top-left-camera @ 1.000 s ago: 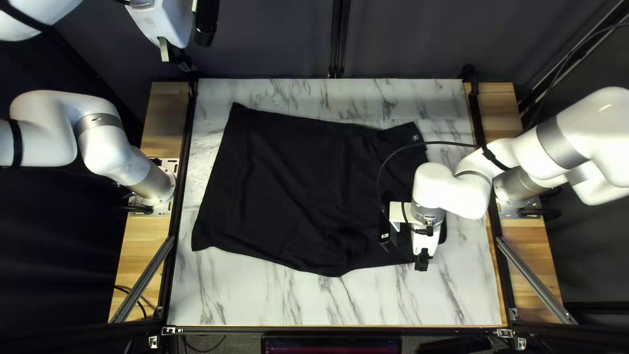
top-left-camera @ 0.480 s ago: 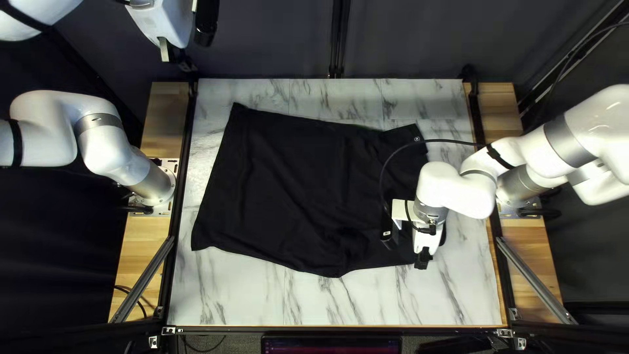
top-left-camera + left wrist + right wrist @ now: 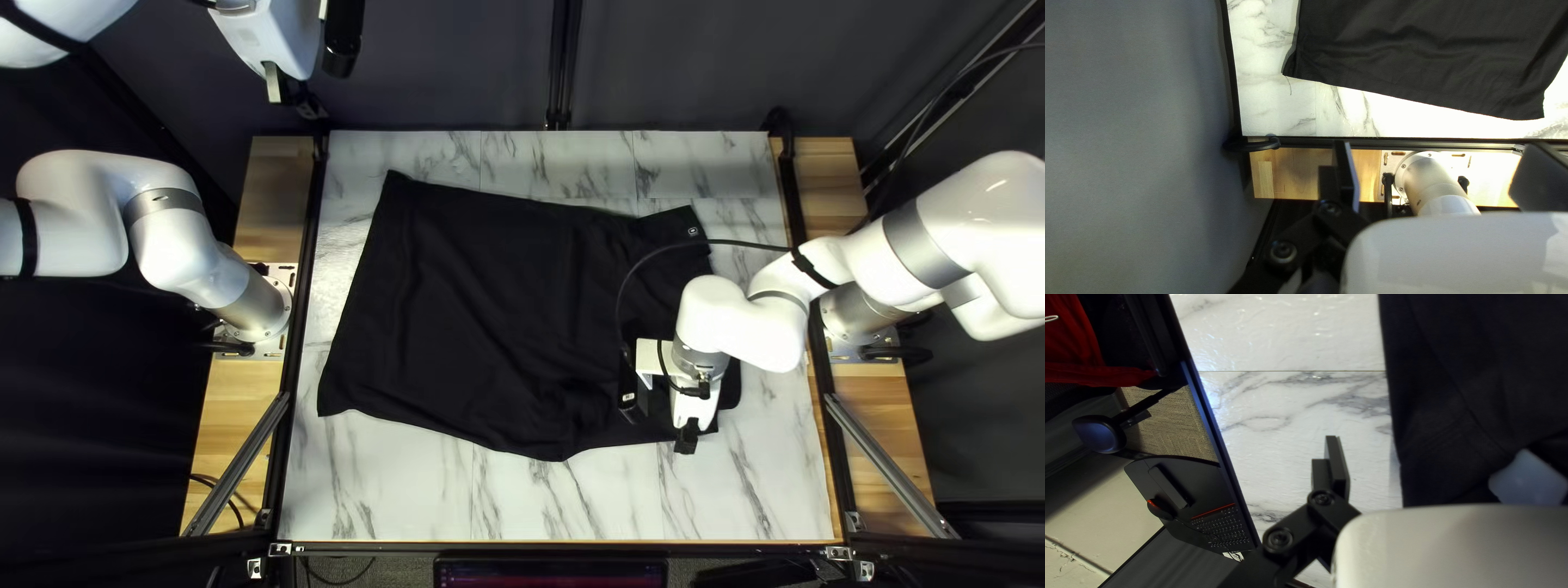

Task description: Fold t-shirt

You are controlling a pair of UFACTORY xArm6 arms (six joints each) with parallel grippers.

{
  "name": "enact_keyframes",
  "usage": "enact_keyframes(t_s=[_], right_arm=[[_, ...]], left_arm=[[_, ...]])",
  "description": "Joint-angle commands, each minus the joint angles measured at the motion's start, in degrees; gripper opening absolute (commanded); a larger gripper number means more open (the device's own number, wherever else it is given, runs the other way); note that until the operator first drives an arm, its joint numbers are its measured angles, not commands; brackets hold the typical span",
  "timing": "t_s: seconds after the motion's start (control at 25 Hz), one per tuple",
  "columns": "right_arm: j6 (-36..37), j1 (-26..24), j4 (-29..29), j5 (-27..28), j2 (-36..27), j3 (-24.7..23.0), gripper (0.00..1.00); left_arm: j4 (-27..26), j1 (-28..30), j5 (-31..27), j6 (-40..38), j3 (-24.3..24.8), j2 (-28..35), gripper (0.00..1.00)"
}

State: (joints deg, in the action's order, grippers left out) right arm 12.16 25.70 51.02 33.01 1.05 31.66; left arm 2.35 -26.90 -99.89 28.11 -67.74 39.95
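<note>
The black t-shirt [image 3: 479,316] lies spread on the marble-patterned table, lightly wrinkled, one side partly under my right arm. Over its near right corner in the top left view is my right gripper [image 3: 686,438]. My left gripper [image 3: 290,92] hangs raised by the table's left edge, off the cloth. In the left wrist view my left gripper [image 3: 1438,149] stands wide open, and the shirt [image 3: 1426,54] lies well ahead of it. The right wrist view has my right gripper [image 3: 1429,446] open, one finger over bare table, the other over the shirt [image 3: 1459,403].
Marble table [image 3: 566,501] shows along the near edge and around the cloth. A cable [image 3: 653,261] from my right arm loops over the shirt. Beyond the near edge are a screen [image 3: 550,573] and, in the right wrist view, a keyboard [image 3: 1222,528] and red cloth [image 3: 1072,343].
My right gripper has shifted slightly toward the left of the top left view, uncovering more of the shirt's near right corner. The left arm and the shirt look unmoved.
</note>
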Motion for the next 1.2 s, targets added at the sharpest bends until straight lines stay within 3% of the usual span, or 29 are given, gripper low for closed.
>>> enact_keyframes(t_s=[0.04,0.4,0.6,0.84,0.92,0.96,1.2], right_arm=[[-2.68,1.2,-1.19,-0.69,-1.79,-1.07,0.03],[-11.13,5.32,-6.26,-3.52,-3.19,-0.53,0.0],[-19.37,10.52,-10.4,-7.89,-4.27,-2.26,0.0],[-34.31,16.95,-22.32,-16.1,-6.11,-7.93,0.02],[-37.87,17.81,-25.65,-17.44,-7.09,-9.45,0.78],[-38.33,17.83,-26.3,-17.62,-7.4,-9.77,1.0],[-33.6,15.93,-23.5,-16.57,-7.97,-9.24,1.0]], left_arm=[[0.0,0.0,0.0,0.0,0.0,0.0,1.0],[0.0,0.0,0.0,0.0,0.0,0.0,1.0],[0.0,0.0,0.0,0.0,0.0,0.0,1.0],[0.0,0.0,0.0,0.0,0.0,0.0,1.0],[0.0,0.0,0.0,0.0,0.0,0.0,1.0],[0.0,0.0,0.0,0.0,0.0,0.0,1.0],[0.0,0.0,0.0,0.0,0.0,0.0,1.0]])
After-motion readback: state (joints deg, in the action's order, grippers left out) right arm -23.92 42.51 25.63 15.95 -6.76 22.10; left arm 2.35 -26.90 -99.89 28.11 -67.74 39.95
